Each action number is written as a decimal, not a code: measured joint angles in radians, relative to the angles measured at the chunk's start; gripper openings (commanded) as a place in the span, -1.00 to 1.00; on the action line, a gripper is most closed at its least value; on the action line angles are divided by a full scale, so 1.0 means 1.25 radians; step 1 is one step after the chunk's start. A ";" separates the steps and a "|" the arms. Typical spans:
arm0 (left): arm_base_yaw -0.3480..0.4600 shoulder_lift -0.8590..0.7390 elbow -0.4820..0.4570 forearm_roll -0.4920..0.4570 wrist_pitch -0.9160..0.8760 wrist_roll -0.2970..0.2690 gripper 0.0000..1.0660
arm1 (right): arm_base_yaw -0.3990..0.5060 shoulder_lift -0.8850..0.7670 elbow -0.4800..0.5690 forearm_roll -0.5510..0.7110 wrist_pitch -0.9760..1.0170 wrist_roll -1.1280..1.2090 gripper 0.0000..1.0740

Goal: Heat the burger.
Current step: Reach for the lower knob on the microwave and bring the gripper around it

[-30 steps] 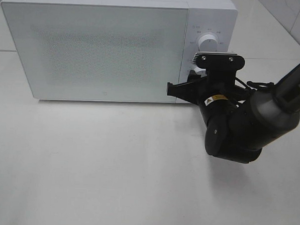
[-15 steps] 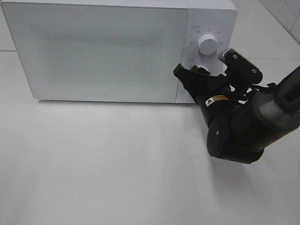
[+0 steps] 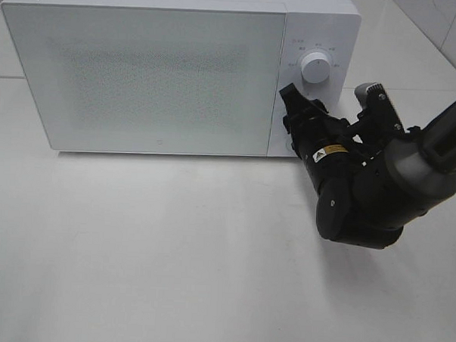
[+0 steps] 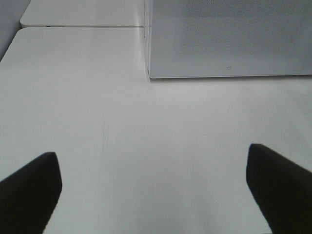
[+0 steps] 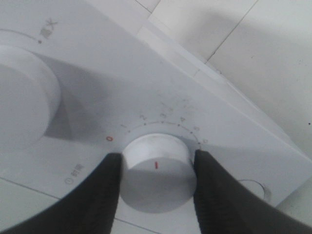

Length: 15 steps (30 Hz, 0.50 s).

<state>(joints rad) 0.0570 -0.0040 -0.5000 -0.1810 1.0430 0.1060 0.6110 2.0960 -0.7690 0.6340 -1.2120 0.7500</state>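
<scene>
The burger is out of view; the white microwave has its door shut, and the speckled window shows nothing inside. My right gripper is pressed against the control panel below the upper knob. In the right wrist view this gripper is shut on the lower dial, one black finger on each side, and the dial's red mark sits between them. The left gripper hangs open over bare table in front of the microwave, holding nothing.
The microwave stands at the back of a white table. The right arm's bulky black wrist hovers just in front of the control panel. The upper knob lies close beside the gripped dial.
The right wrist has rolled clockwise on the lower dial: its camera mount swung from above the gripper to the right side, and one finger rose from the left to the top. The left gripper stayed still.
</scene>
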 measured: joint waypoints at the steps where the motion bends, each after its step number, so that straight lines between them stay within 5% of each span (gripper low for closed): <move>1: 0.000 0.000 0.000 0.000 0.000 0.000 0.83 | -0.001 0.000 0.000 -0.001 0.000 0.030 -0.98; 15: 0.000 0.000 0.000 0.000 0.000 0.000 0.83 | -0.002 0.000 0.002 -0.006 -0.002 0.229 -0.98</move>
<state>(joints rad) 0.0570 -0.0040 -0.5000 -0.1810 1.0430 0.1060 0.6090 2.0960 -0.7660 0.6260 -1.2150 1.0360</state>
